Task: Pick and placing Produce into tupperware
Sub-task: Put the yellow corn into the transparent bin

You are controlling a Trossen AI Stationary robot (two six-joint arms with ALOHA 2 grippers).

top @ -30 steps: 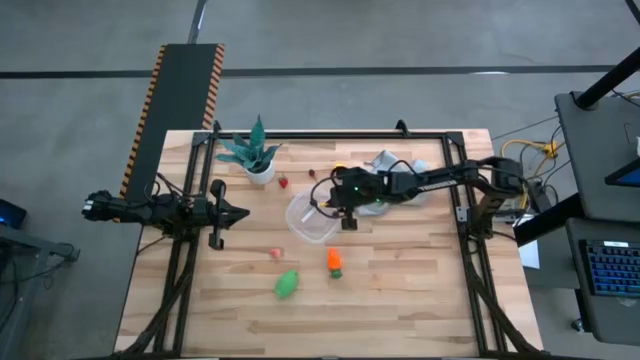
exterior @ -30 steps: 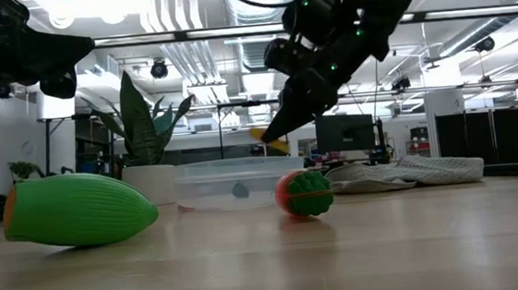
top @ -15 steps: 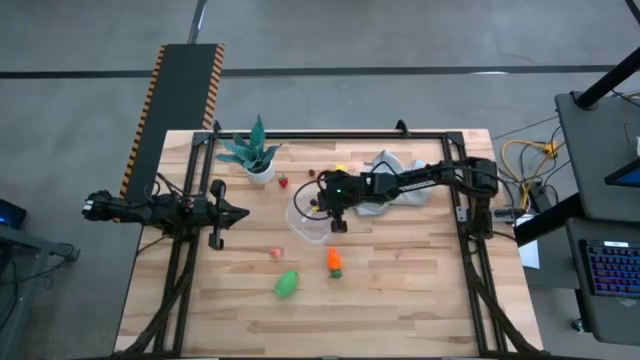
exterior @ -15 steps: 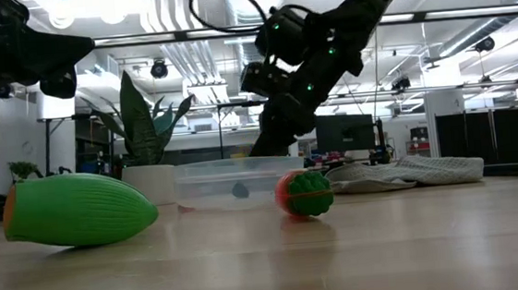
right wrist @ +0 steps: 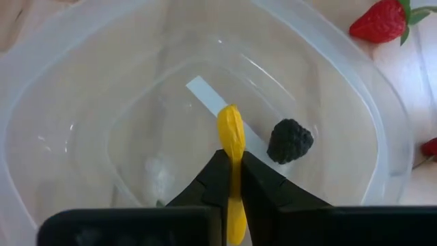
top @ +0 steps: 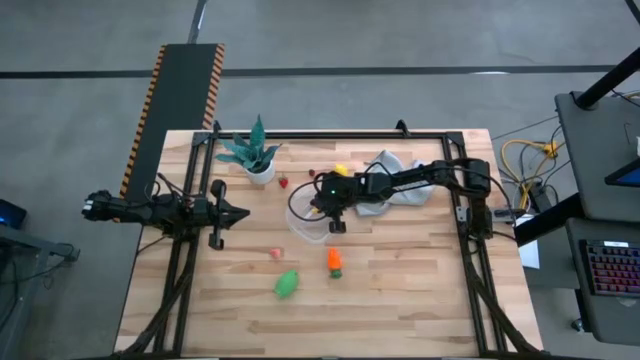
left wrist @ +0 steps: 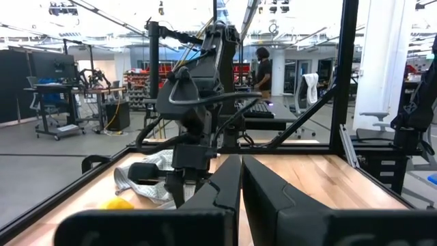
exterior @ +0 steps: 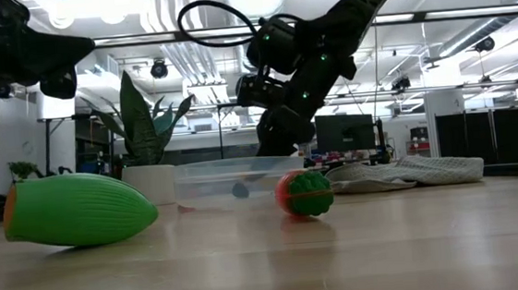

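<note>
The right gripper [right wrist: 232, 179] is clamped on a thin yellow toy produce piece [right wrist: 231, 140], hanging over the round clear plastic tub [top: 300, 222] at table centre (a dark brown berry [right wrist: 290, 140] lies inside). Best release low, centred. The left gripper [top: 240, 212], at nine o'clock, is together.

Right hand [right wrist: 233, 179] pinched, lowered; left hand [top: 243, 212] closed, parked.
</note>
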